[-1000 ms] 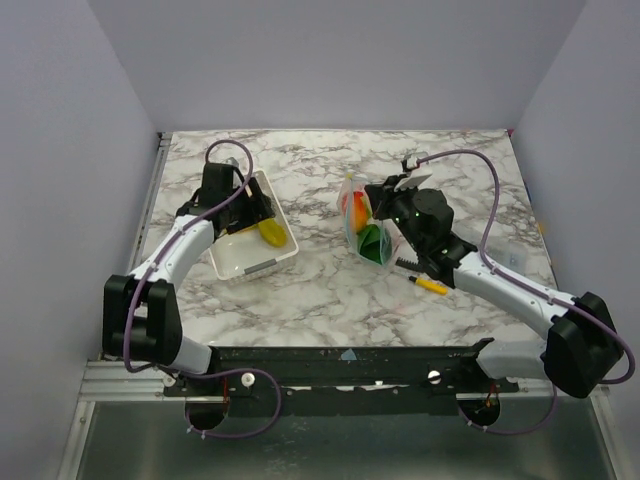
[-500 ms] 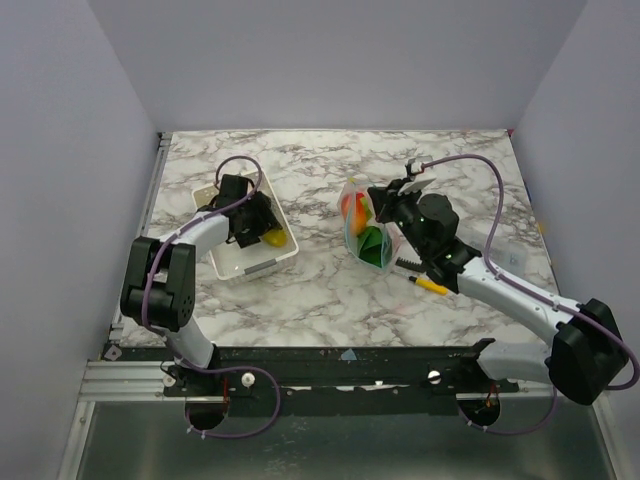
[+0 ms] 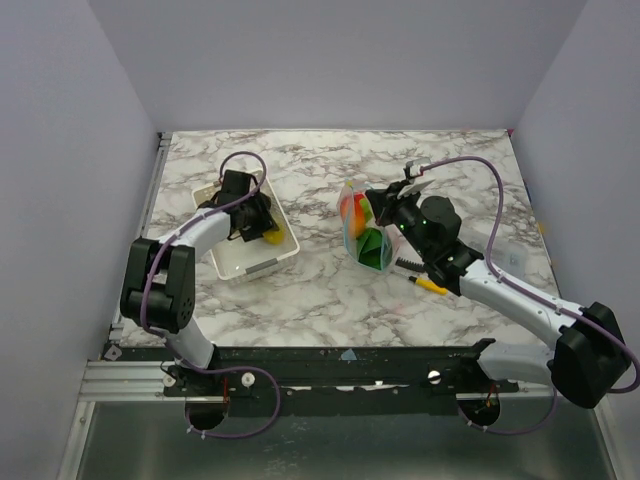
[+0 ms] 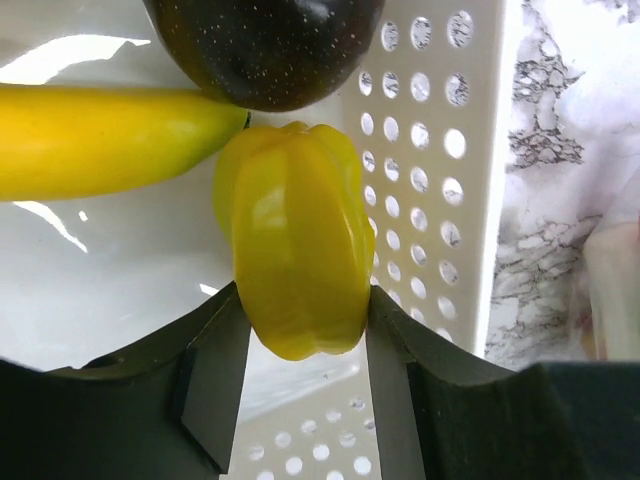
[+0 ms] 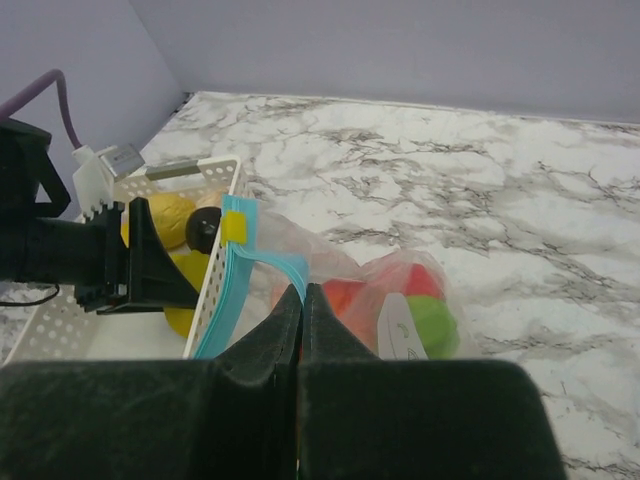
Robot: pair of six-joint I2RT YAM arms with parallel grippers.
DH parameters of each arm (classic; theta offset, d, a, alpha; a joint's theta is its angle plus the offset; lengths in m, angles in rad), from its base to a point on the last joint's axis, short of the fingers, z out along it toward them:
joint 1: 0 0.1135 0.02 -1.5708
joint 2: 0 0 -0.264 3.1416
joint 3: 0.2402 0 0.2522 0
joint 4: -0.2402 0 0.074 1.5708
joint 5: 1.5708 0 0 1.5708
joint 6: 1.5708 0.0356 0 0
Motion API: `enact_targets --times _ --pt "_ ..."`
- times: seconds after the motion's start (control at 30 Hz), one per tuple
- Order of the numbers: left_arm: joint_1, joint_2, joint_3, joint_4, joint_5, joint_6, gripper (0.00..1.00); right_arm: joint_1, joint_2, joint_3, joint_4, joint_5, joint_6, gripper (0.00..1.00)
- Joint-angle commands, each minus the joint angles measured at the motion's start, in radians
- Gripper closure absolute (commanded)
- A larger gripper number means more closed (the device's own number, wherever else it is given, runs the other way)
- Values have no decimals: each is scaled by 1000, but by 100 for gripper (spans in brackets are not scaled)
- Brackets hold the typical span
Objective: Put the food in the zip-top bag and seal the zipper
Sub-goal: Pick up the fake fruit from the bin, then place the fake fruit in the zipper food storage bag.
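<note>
Left wrist view: the left gripper (image 4: 303, 293) is nearest, its two dark fingers (image 4: 215, 380) pressed against either side of a yellow ribbed fruit (image 4: 295, 230), gripping its lower end. Past that, a banana (image 4: 100, 140) lies to the left with its tip touching the fruit. Farthest off, a dark eggplant (image 4: 265, 50) rests against both. All three sit in the white perforated basket (image 4: 440, 150), and the marble table (image 4: 560, 150) shows beyond its wall.

Right wrist view: the right gripper (image 5: 302, 292) is pinched tight on the rim of the zip-top bag (image 5: 330, 255), just where the teal zipper (image 5: 226, 290) curves in to the fingertips. A yellow slider (image 5: 233, 228) sits on the strip. Inside the bag, behind the fingers, are a red piece (image 5: 345, 295) and a green piece (image 5: 435, 325).

Top external view: a yellow-and-black pen (image 3: 432, 286) lies nearest, beside the right arm. The bag stands upright mid-table with its mouth open. The basket lies well apart to its left, with the left gripper down inside it.
</note>
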Motion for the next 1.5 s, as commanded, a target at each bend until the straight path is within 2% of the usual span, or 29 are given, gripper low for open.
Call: enact_targets --times 0.0,0.17,0.3,0.43,0.63,0.8,0.9,1.0,1.2,1.47 --pt "-3 -144 1 -62 -44 56 68 3 -23 -12 43 -21 -14 99" --pt "-4 -340 -33 -99 10 78 71 4 -28 -10 40 -40 -15 99" --pt "-23 -482 -83 -15 154 26 71 3 -29 -10 42 -48 -18 99" --pt "-112 -535 -79 68 257 -22 68 3 -40 -13 39 -49 -17 99" --pt "-326 -477 5 55 295 -79 66 4 -53 -24 47 -37 -19 99" --pt "-419 -465 -27 110 323 -223 67 4 -58 -25 45 -36 -19 99" --pt "-460 -470 -15 107 304 -236 68 3 -63 -26 43 -33 -20 99" --pt "-483 -471 6 102 297 -237 65 4 -67 -27 43 -36 -20 99" --pt "-492 -346 107 63 440 -287 60 4 -62 -26 44 -43 -14 99" --pt "-491 -196 192 12 442 -307 56 4 -71 -28 44 -45 -11 99"
